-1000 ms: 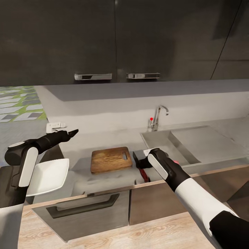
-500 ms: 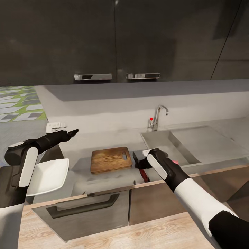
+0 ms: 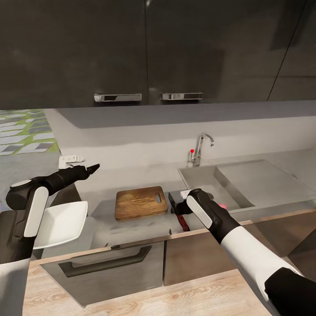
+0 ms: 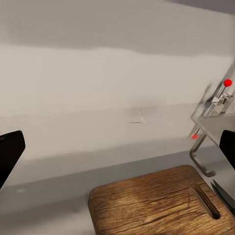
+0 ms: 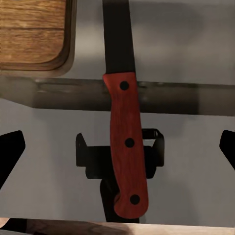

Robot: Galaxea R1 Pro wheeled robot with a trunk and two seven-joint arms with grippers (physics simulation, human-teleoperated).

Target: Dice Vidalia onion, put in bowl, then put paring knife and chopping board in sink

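Observation:
The dark brown chopping board (image 3: 141, 202) lies on the grey countertop (image 3: 131, 177), left of the sink (image 3: 206, 180). The red-handled paring knife (image 3: 182, 222) lies right of the board at the counter's front edge, its blade pointing toward the back. My right gripper (image 3: 174, 204) hovers just above it. In the right wrist view the red handle (image 5: 126, 147) sits between the widely spread fingers (image 5: 10, 152), open and not touching it. My left gripper (image 3: 91, 168) is open above the counter, left of the board (image 4: 161, 203). The white bowl (image 3: 61, 224) is partly behind my left arm. The onion is hidden.
A chrome tap (image 3: 200, 149) with a red-tipped lever stands behind the basin, with the flat drainboard (image 3: 259, 177) to its right. Black upper cabinets (image 3: 145, 48) hang overhead. A white wall socket (image 3: 70, 160) sits on the backsplash. A drawer handle (image 3: 107, 261) lies below the counter edge.
My right gripper has edged very slightly left over the knife. The left arm, board and bowl have not moved.

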